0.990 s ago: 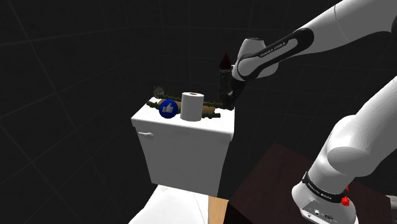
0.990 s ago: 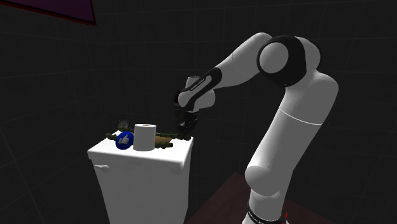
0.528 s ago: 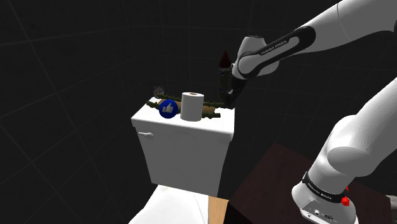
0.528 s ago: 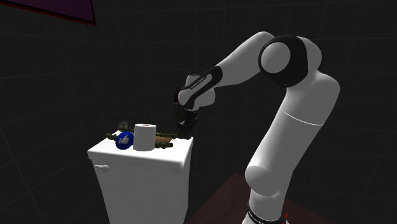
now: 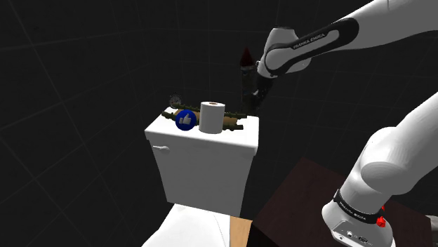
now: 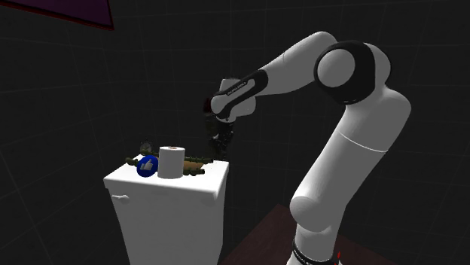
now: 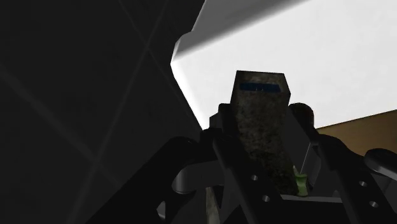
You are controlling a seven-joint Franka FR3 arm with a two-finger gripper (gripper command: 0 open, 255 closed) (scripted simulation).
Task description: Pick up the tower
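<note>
The tower [image 5: 246, 64] is a dark, narrow column with a reddish pointed top. It hangs above the back right corner of the white toilet tank [image 5: 203, 151], apart from the lid. My gripper [image 5: 250, 104] is shut on its lower part. In the second exterior view the gripper [image 6: 220, 145] holds the tower [image 6: 206, 107] above the tank's [image 6: 169, 197] right end. In the wrist view the tower [image 7: 257, 130] shows as a mottled grey-brown block clasped between the black fingers [image 7: 232, 175], with the white tank lid [image 7: 305, 57] beyond it.
On the lid stand a white paper roll [image 5: 212, 116] and a blue thumbs-up disc [image 5: 185, 119], with a green-brown object [image 5: 235, 123] lying behind them. The white toilet seat [image 5: 186, 228] is below, and the dark stand [image 5: 302, 203] is at the lower right.
The gripper has risen with the tower clasped in it. The tower has come up off the tank lid. The roll and the disc have not moved.
</note>
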